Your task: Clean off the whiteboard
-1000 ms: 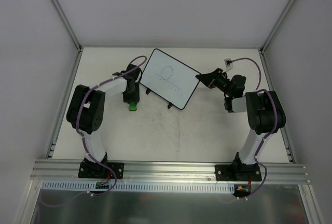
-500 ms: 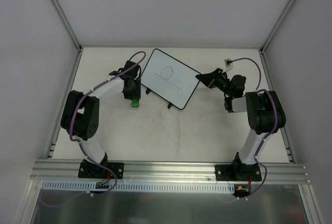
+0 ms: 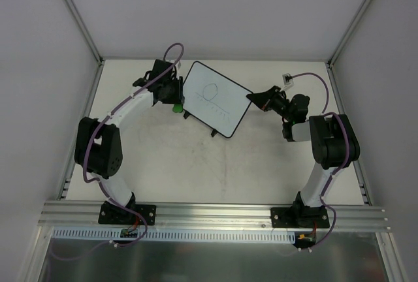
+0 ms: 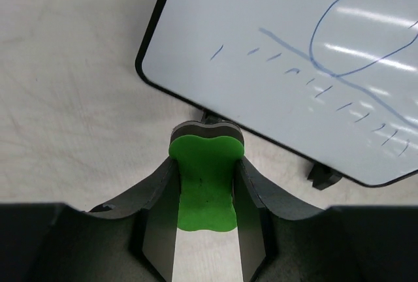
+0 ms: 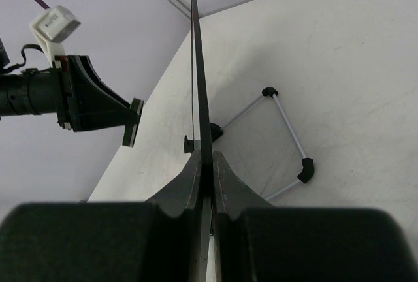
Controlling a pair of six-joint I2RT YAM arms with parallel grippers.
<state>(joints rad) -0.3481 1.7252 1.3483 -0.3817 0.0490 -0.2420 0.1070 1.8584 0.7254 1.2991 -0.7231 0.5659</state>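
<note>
The whiteboard [image 3: 215, 99] stands tilted at the back middle of the table, with a blue loop and a row of short strokes drawn on it [image 4: 313, 53]. My right gripper [image 3: 256, 99] is shut on its right edge; in the right wrist view the board [image 5: 198, 73] shows edge-on between the jaws [image 5: 207, 164]. My left gripper [image 3: 176, 102] is shut on a green eraser block [image 4: 206, 181], just off the board's left corner and near a black foot [image 4: 324, 176].
The board's wire stand [image 5: 287, 135] rests on the table behind it. An aluminium frame [image 3: 81, 27] and grey walls close in the table on the left, back and right. Both arm bases [image 3: 127, 211] sit on the front rail.
My left arm has swung toward the back and right, carrying the green eraser from in front of the board up to its left corner. The right arm and the board have stayed still.
</note>
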